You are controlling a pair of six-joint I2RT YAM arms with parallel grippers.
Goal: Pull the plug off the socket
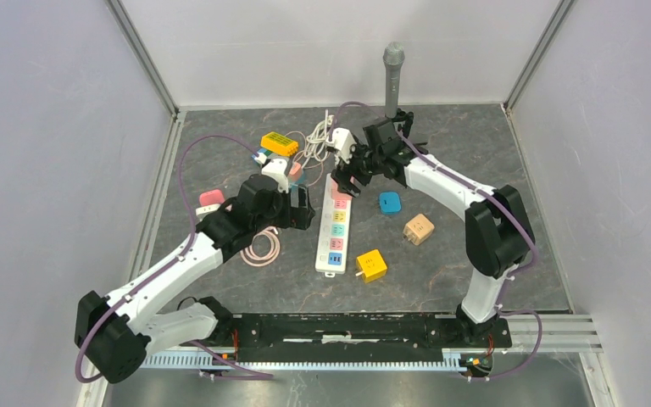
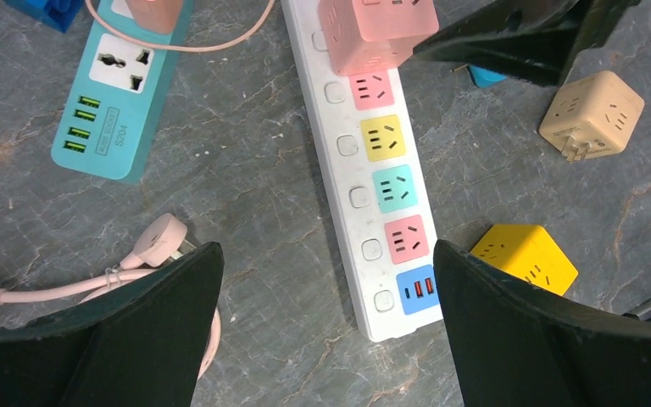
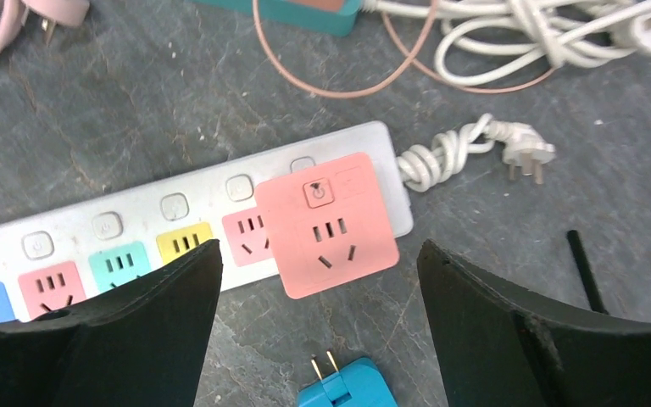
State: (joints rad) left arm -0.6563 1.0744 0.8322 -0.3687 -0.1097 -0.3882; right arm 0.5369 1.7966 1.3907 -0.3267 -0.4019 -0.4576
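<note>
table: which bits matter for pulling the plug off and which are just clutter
For the job: pink cube adapter, white power strip, right gripper.
Just lying about: yellow cube, tan cube, blue adapter, teal power strip, pink cord, white cable.

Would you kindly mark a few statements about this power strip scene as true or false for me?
1. The pink adapter is plugged into the white power strip. True.
2. The yellow cube is plugged into the strip. False: it lies on the table beside the strip's USB end.
3. The right gripper is shut on the pink adapter. False: its fingers are open, with the adapter between them and clear of both.
4. The left gripper is open. True.
5. The white plug near the adapter sits in a socket. False: it lies on the table, prongs bare.
</note>
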